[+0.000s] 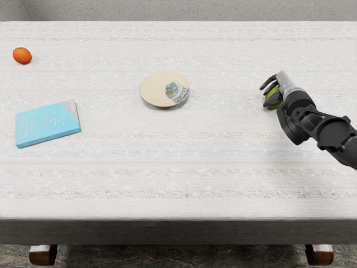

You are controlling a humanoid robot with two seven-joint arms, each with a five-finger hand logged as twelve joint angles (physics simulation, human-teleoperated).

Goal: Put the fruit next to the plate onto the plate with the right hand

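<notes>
head view, task at the grasp stage. the right hand, its arm entering from the right edge, has its fingers curled around a green fruit, well to the right of the plate on the table. whether the fruit is off the surface cannot be told. carrying it across and setting it down remain. a blue-grey painted pattern decorates the plate's right side.

an orange sits in the table's far left corner; a blue box lies flat nearer us.
</notes>
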